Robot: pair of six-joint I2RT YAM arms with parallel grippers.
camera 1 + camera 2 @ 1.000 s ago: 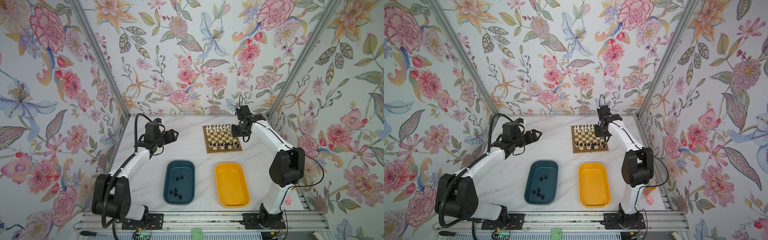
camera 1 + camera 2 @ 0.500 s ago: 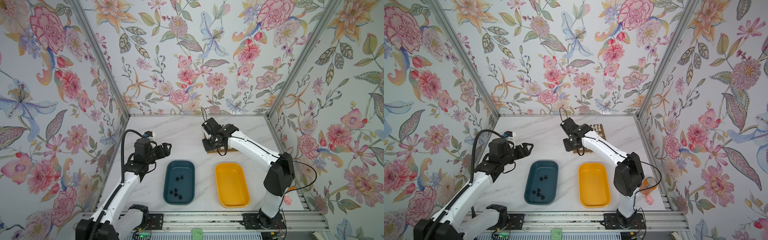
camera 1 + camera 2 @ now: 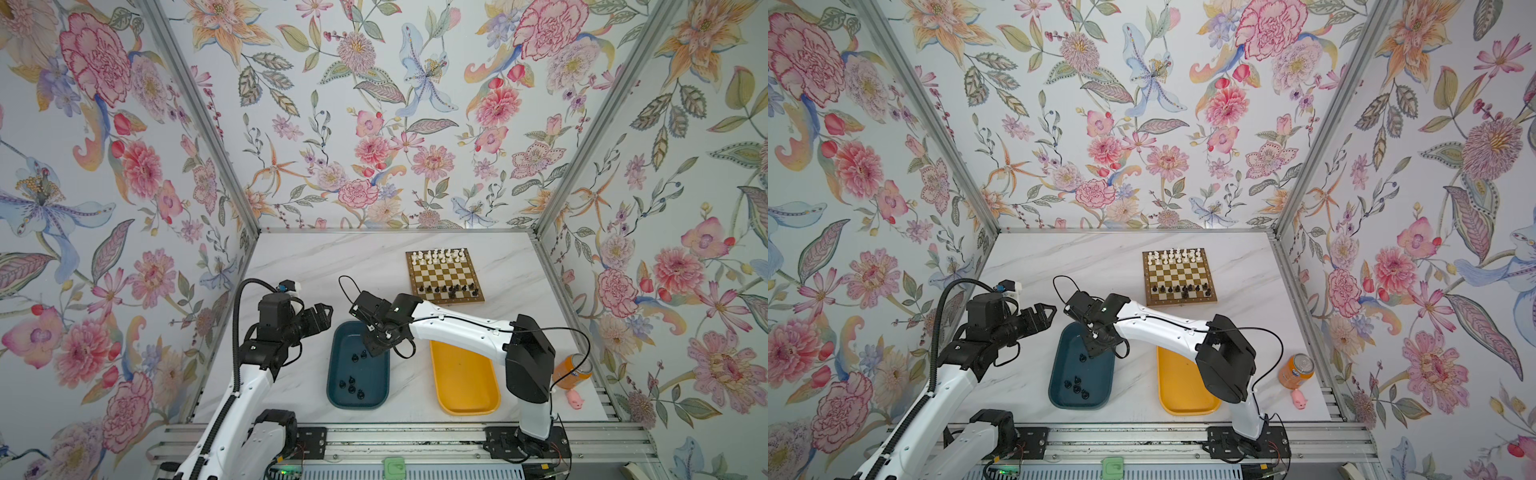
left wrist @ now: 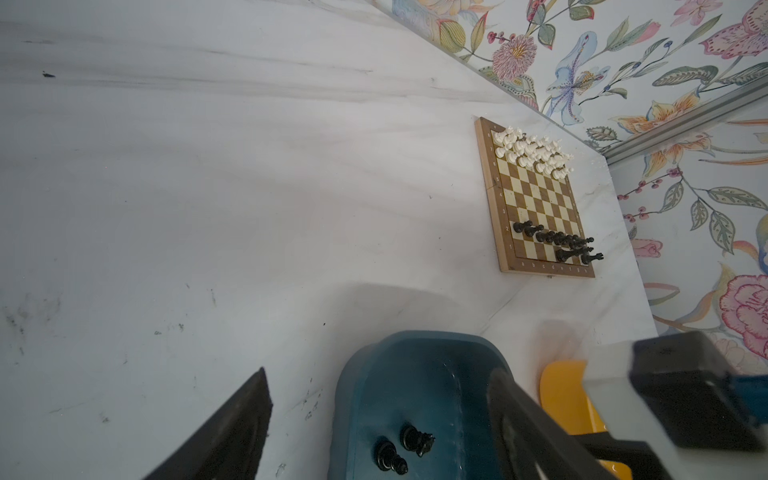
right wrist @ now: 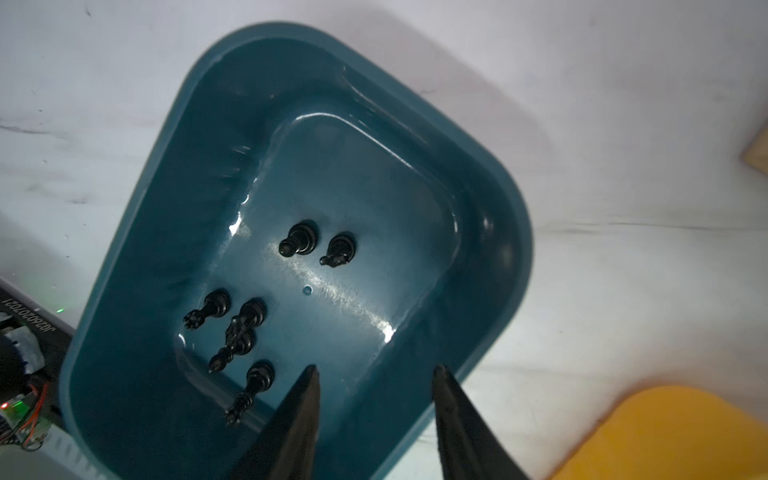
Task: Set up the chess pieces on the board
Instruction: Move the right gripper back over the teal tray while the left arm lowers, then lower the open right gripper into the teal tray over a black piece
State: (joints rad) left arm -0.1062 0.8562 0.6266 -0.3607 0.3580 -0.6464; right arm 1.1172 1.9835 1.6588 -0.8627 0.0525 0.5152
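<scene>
The right hand [image 5: 376, 370] hangs parted and empty over the teal tray [image 5: 511, 232], where loose black chessmen [image 5: 245, 328] crowd together: closing there could pinch two or flick one out. The left hand [image 3: 323, 312] gapes empty beside the tray; the part-filled board [image 3: 444, 274] sits well apart on the worktop [image 3: 332, 266].

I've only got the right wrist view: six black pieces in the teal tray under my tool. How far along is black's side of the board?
Observer: On the board, black pieces fill the second row; the near back row holds only two, in its right half.
Operator: What's the other arm doing?
Observer: The left tool is open and empty, raised beside the teal tray's far left corner.
Operator: Any pieces elsewhere?
Observer: None visible in the yellow tray; the right arm covers its far end.
</scene>
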